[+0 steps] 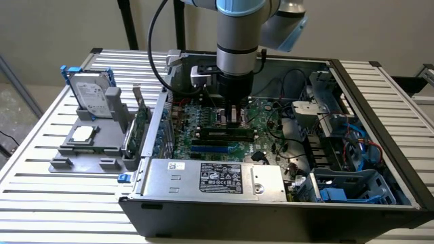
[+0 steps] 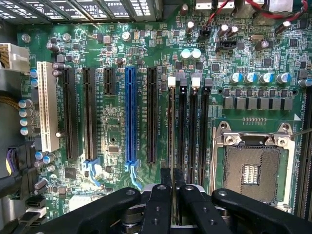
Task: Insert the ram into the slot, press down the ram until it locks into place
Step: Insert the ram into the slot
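Note:
The ram [image 2: 170,126] shows edge-on as a thin green strip standing in the slot [image 2: 171,85], the one of several parallel black slots that lies farthest from the CPU socket. My gripper [image 2: 172,181] straddles the stick's near end, its two black fingers [image 2: 165,187] pressed against either side. In the exterior view the gripper [image 1: 235,119] points straight down into the open computer case, right above the ram [image 1: 215,133] on the motherboard [image 1: 203,109]. The slot's far white latch sits upright beside the stick's end.
The open CPU socket [image 2: 251,168] lies beside the slots. A blue slot [image 2: 130,114] and long black expansion slots [image 2: 151,114] lie on the other side. The power supply [image 1: 210,178], cables [image 1: 352,142] and case walls hem in the board. A hard drive [image 1: 91,94] stands outside on a grey holder [image 1: 85,145].

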{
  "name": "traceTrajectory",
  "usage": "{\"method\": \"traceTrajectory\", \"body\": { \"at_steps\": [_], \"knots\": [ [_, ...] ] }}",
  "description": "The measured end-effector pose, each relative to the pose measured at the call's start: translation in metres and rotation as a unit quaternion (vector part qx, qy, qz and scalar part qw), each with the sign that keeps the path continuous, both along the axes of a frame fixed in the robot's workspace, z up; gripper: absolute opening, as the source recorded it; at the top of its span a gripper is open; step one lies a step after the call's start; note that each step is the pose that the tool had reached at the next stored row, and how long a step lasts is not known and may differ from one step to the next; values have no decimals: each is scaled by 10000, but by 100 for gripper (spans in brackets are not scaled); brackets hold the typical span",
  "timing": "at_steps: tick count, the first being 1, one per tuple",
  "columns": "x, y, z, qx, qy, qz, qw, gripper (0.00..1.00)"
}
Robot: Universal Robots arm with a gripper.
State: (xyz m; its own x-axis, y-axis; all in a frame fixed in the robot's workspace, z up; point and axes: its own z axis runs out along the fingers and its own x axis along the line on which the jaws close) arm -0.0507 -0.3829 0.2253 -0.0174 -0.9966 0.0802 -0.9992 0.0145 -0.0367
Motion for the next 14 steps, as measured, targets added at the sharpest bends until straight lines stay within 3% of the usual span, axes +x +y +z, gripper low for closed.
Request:
{"method": "traceTrajectory", "body": {
  "at_steps": [14],
  "knots": [
    [-2,0,-44,0,-6,-3,10000,15]
  ]
}}
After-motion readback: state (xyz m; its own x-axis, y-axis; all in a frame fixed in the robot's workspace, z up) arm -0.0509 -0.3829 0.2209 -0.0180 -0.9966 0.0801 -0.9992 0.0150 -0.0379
